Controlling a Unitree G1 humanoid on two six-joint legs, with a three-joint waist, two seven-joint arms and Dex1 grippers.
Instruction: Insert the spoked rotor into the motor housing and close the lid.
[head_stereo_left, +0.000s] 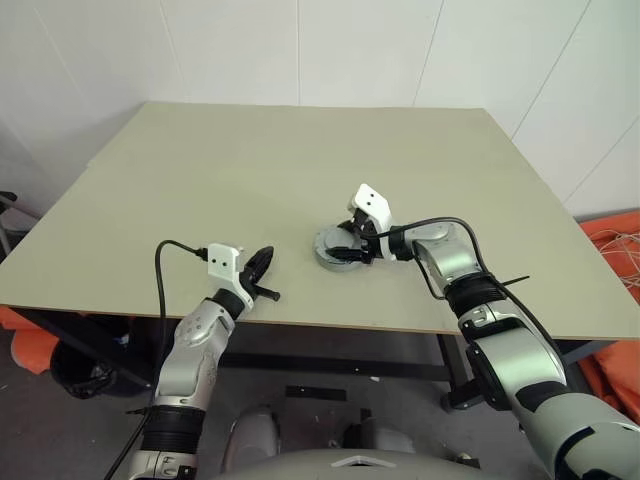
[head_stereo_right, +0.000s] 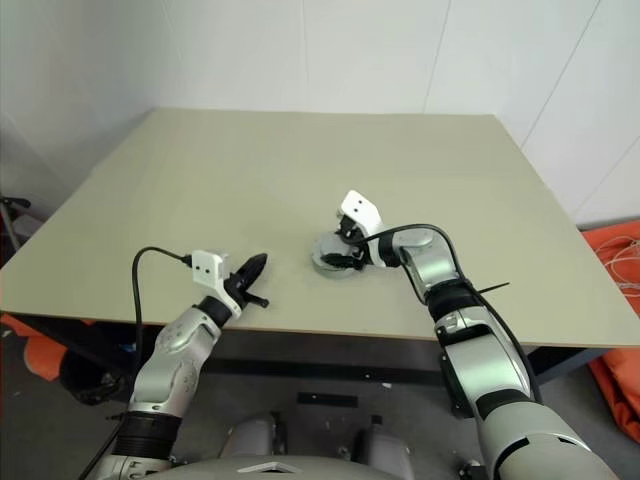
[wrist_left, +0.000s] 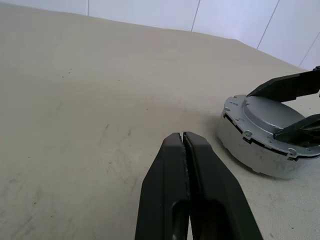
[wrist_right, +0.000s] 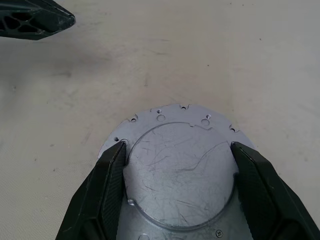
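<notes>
While lidded, motor housing (wrist_left: 265, 137) closed.

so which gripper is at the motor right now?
The right gripper: its fingers straddle the silver lid. The left gripper sits shut, off to the side.

head stereo pair: you look forward and down from above over the table (head_stereo_left: 300, 180). left wrist camera: low, close, near level across the tabletop. right wrist camera: very close, angled down. all four share the lid (wrist_right: 180, 175).
</notes>
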